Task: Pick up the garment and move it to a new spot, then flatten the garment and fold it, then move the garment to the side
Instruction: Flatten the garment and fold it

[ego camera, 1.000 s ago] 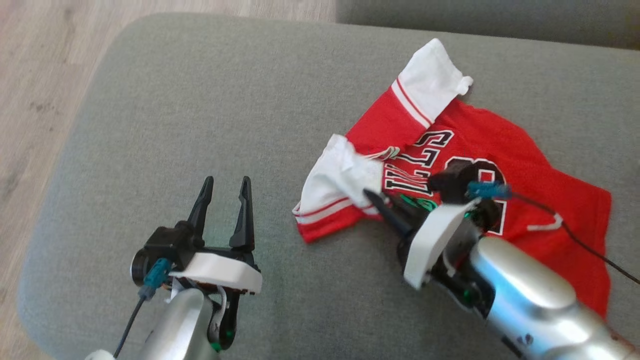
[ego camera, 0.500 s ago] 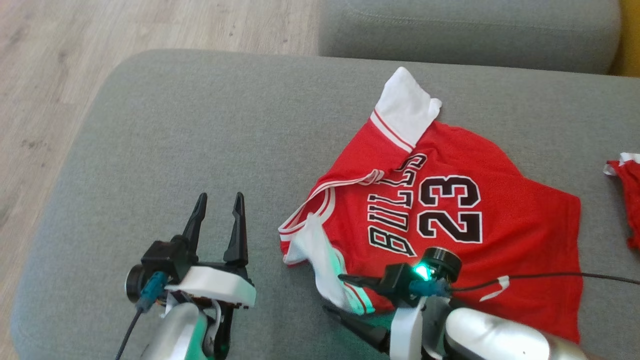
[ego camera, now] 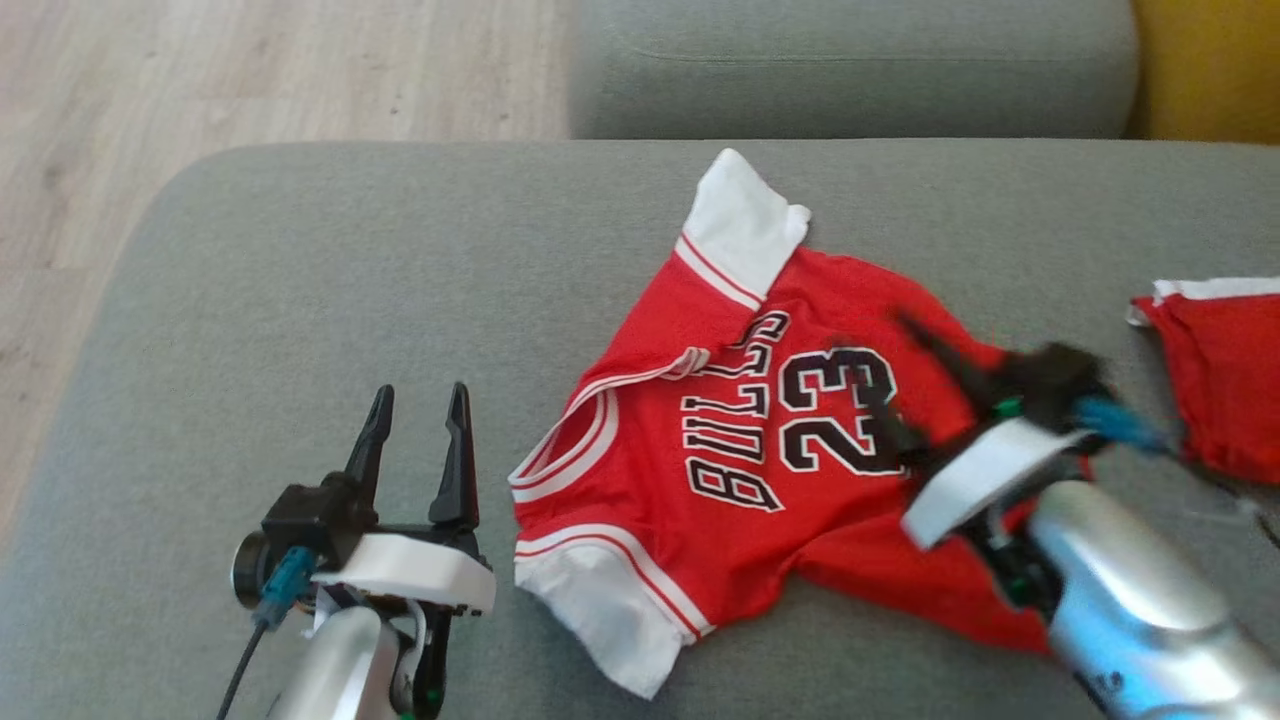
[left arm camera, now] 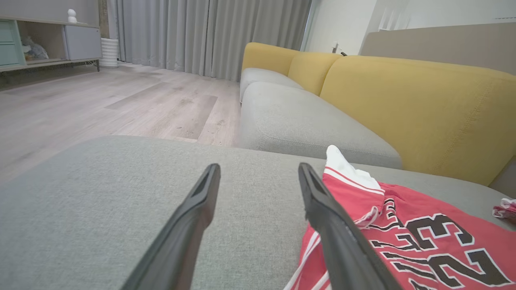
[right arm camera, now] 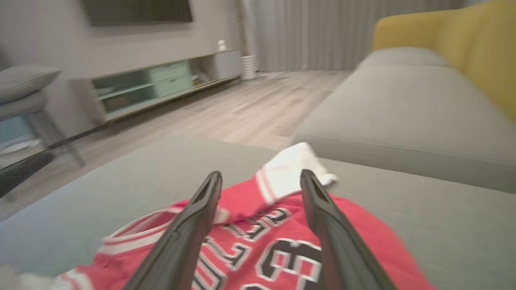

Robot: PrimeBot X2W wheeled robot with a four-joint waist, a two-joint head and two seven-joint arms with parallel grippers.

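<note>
A broad grey upholstered seat (ego camera: 300,300) carries the work, with pale wood flooring (ego camera: 200,70) beyond its rounded edge and a second grey seat cushion (ego camera: 850,70) behind it, backed by yellow cushions (left arm camera: 403,108). Grey curtains (left arm camera: 201,32) hang along the far wall. A low sideboard (right arm camera: 153,84) stands across the room; what sits in its open compartments is too blurred to tell. The red jersey (ego camera: 720,420), numbered 23, lies spread face up on the seat, white sleeves at its near and far ends. Another red garment (ego camera: 1210,380) lies apart at the seat's right. The left hand (ego camera: 420,392) hovers just left of the jersey, fingers spread and empty. The right hand (right arm camera: 260,174) hangs over the jersey's chest, released, with nothing between its fingers.
</note>
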